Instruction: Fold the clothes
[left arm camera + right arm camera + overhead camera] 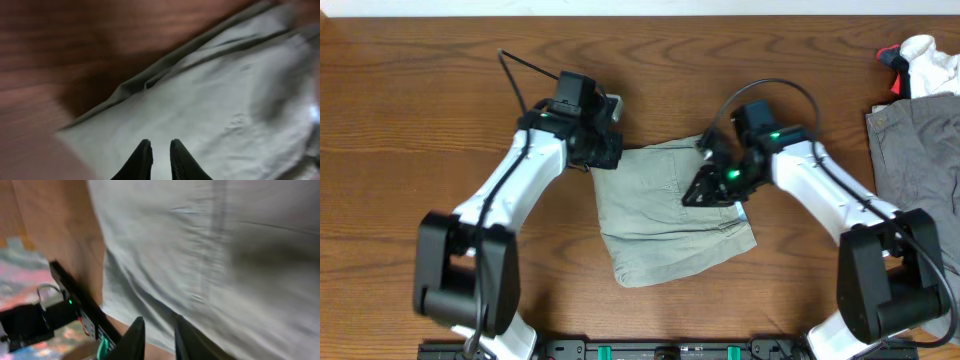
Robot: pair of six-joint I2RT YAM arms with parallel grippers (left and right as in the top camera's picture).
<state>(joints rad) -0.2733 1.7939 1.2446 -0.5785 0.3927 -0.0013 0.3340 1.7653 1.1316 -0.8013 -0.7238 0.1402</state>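
The pale khaki-green shorts point(665, 215) lie folded into a rough rectangle at the middle of the wooden table. My left gripper point(605, 152) hovers at their top left corner. In the left wrist view its fingers point(160, 146) are nearly together with nothing between them, over the cloth point(215, 100). My right gripper point(708, 188) is over the shorts' right part. In the right wrist view its fingers point(159, 324) stand close together and empty above the cloth point(200, 240) near its edge.
A darker grey garment point(915, 150) lies at the right edge of the table, with a small white-and-red cloth item point(920, 60) behind it. A black rail point(660, 350) runs along the table's front edge and also shows in the right wrist view point(75, 300).
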